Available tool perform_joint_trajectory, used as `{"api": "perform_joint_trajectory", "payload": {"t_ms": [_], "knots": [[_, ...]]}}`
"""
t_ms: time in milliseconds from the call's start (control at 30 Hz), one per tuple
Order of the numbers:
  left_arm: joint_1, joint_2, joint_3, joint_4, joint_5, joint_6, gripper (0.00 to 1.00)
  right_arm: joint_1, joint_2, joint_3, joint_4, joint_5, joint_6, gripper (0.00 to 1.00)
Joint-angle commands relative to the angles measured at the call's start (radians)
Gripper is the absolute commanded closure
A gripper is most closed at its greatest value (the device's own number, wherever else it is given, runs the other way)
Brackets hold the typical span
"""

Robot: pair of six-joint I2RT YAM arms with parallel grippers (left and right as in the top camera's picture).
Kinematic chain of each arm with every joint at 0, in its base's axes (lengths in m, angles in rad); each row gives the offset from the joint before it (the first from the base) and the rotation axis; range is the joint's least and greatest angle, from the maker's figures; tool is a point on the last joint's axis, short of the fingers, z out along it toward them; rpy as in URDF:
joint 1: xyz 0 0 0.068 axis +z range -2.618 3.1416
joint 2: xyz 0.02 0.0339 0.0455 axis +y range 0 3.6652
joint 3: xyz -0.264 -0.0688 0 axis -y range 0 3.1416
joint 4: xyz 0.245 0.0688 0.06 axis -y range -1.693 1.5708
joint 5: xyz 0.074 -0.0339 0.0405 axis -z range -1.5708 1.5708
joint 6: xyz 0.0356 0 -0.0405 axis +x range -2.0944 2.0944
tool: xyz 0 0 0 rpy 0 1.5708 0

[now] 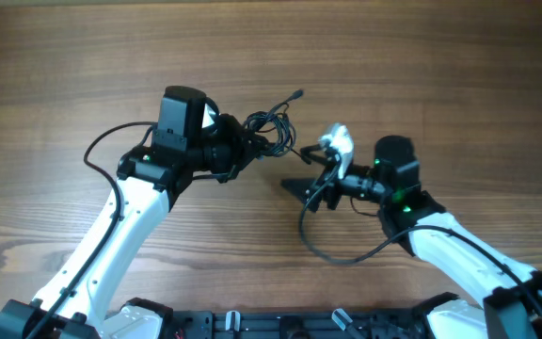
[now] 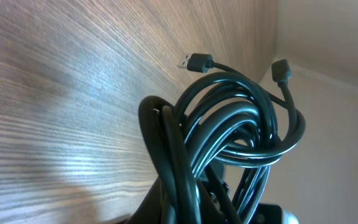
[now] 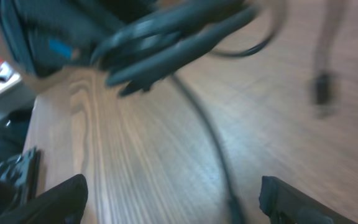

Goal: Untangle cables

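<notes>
The left claw (image 1: 238,146) holds the cables (image 1: 271,132) bunched into one small black coil at its tip. Its fingers are hidden behind the loops in the left wrist view, but the right wrist view shows the bunch hanging clear of the wooden worktop (image 1: 440,56), so the grip is closed on it. Close to that claw's camera the cables (image 2: 229,137) curl over one another in several glossy turns. Two ends stick out beyond the coil on the far side from the claw: a USB plug (image 2: 194,62) with a metal tip, and a second dark plug (image 2: 280,70) just to its side. The right claw (image 3: 176,205) faces the coil from the opposite side, near it but apart, with its dark fingers (image 3: 55,199) spread wide and gripping nothing. One thin strand (image 3: 213,140) drops from the bunch and runs across the worktop into the gap between those fingers; whether it touches either one cannot be told. That view is blurred, and a small dark plug end (image 3: 321,90) hangs off to the side of the open claw.
</notes>
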Motion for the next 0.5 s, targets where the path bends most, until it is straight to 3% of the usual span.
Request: {"api": "perform_joint_trajectory", "payload": {"t_ms": [0, 33, 167, 267, 333, 400, 467], "knots": [[0.001, -0.001, 0.005, 0.004, 0.127, 0.085, 0.96, 0.016, 0.03, 0.003, 0.021, 0.152, 0.007, 0.92], [0.001, -0.001, 0.005, 0.001, 0.161, 0.188, 0.96, -0.002, 0.029, 0.003, 0.017, 0.224, 0.09, 0.96], [0.003, -0.002, 0.005, -0.042, 0.172, 0.355, 0.96, -0.177, 0.029, 0.003, -0.174, 0.422, 0.375, 0.96], [0.003, -0.002, 0.005, -0.033, 0.171, 0.486, 0.96, -0.269, 0.029, 0.003, -0.217, 0.382, 0.423, 0.94], [0.002, -0.002, 0.005, -0.036, 0.171, 0.607, 0.96, -0.281, 0.029, 0.003, -0.21, 0.334, 0.464, 0.6], [0.001, -0.002, 0.005, -0.043, 0.17, 0.721, 0.96, -0.281, 0.029, 0.003, -0.198, 0.266, 0.469, 0.04], [0.001, -0.002, 0.004, -0.055, 0.115, 0.815, 0.95, -0.285, 0.028, 0.003, -0.19, 0.17, 0.469, 0.0]]}}
